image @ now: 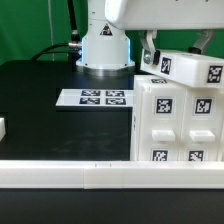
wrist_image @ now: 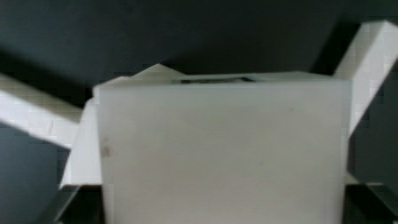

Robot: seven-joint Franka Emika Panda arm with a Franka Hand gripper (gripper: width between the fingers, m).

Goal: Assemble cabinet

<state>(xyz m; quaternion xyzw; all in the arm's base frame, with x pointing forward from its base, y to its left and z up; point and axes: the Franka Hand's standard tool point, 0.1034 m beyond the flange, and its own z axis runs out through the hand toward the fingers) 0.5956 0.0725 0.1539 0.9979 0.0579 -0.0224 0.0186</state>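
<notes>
The cabinet (image: 178,120) is a large white box with black-and-white tags, standing at the exterior view's right near the front rail. My gripper (image: 149,52) is above its top, holding a white tagged box just over it. In the wrist view a blurred white face of the held box fills the whole span between my jaws, with a dark tag near its far edge. The jaws look closed against its sides. The fingertips themselves are hidden.
The marker board (image: 94,98) lies flat on the black table, to the left of the cabinet. A long white rail (image: 70,174) runs along the table's front edge. A small white piece (image: 3,128) sits at the far left. The robot base (image: 105,48) stands behind.
</notes>
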